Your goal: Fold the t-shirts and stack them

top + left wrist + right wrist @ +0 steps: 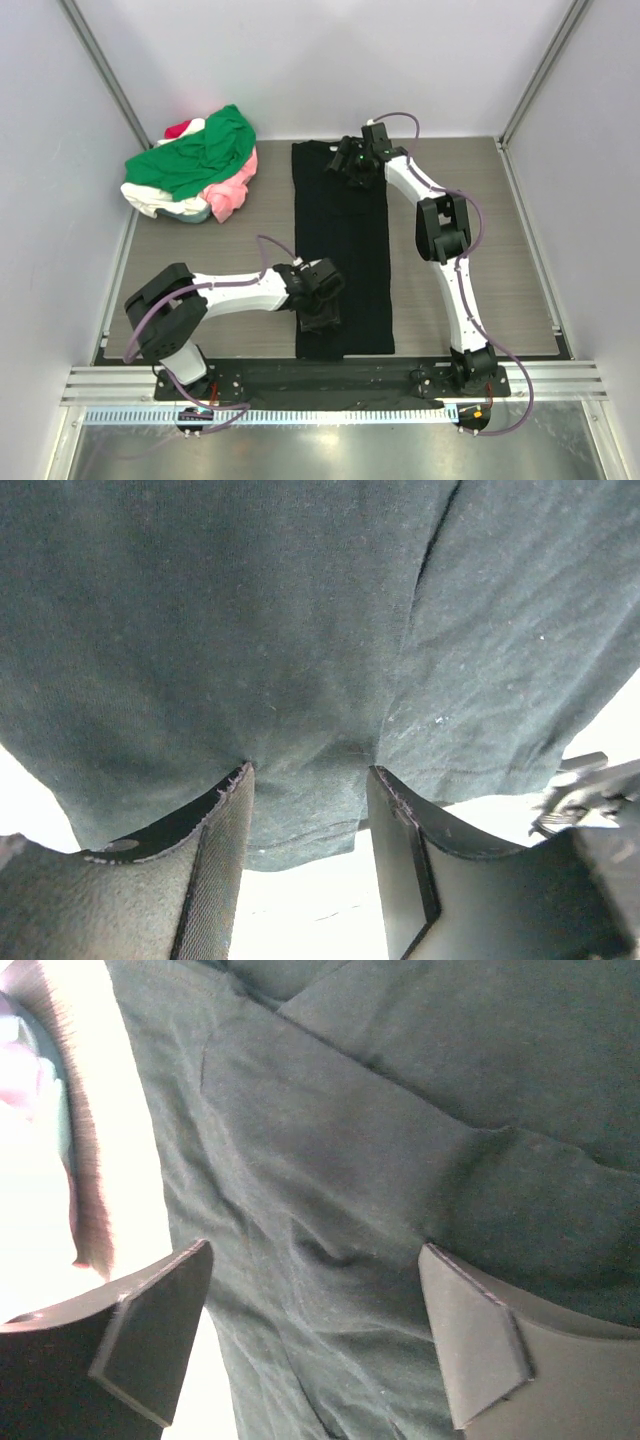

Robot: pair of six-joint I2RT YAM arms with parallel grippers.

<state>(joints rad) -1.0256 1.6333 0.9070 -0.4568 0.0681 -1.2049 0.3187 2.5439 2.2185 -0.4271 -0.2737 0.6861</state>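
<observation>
The black t-shirt [345,250] lies on the table [470,260] folded lengthwise into a long narrow strip, running from 12 o'clock down to 6 o'clock in the top view. The left gripper [321,306] sits over the strip's 6 o'clock end, close to its 9 o'clock edge. In the left wrist view its two fingers [225,820] stand about half apart with their tips pressed against the dark cloth [250,630]. Small wrinkles run to each tip, the cloth between them lies flat, and the hem shows just below – nothing is pinched. The right gripper [351,168] is over the strip's 12 o'clock end, roughly mid-width. In the right wrist view its jaws are spread wide, with creased and layered black fabric [400,1110] filling the gap. Whether its tips touch the cloth or hang just above it I cannot tell – it holds nothing. Well apart from the strip, toward 10 o'clock, the other shirts lie heaped: a green one [200,150] on top, pink [236,190] and white [150,200] beneath, a bit of red [180,128] at the back.
</observation>
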